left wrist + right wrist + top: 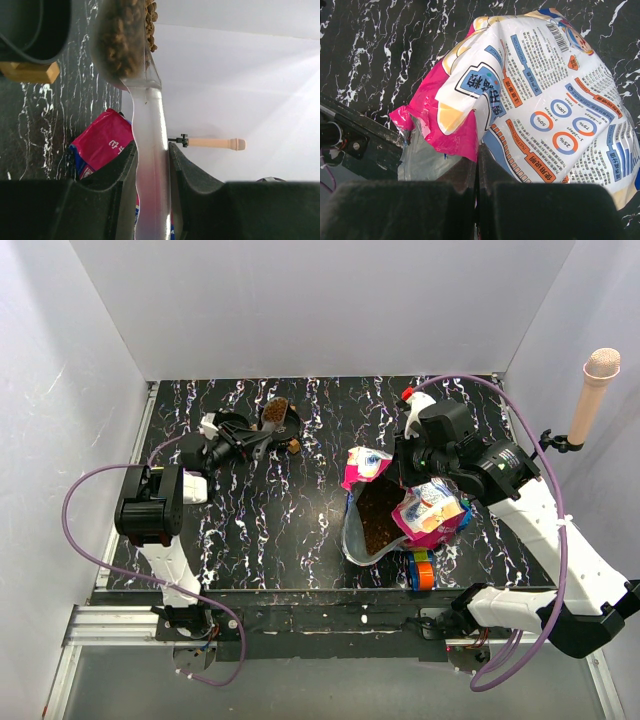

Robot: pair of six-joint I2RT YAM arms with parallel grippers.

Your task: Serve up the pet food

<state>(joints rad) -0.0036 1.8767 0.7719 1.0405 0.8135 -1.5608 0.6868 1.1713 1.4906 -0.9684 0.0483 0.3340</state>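
Two grippers, both occupied. Left of the top view: your left gripper (151, 150) clamps the handle of a clear scoop (148, 110). The scoop's long axis points to the upper right, and its load of pet food (122, 40) is at the black bowl (50, 30), with a wooden block (294, 447) beside it. Centre right: the open bag (545, 100), more kibble (378, 522) inside, its edge pinched by your right gripper (477, 167). The left arm is nearer the bowl; tipping likely comes next.

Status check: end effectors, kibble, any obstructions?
Left end effector shut on scoop handle. Right end effector shut on bag edge. Kibble heaped in scoop near black bowl. Wooden block beside bowl.
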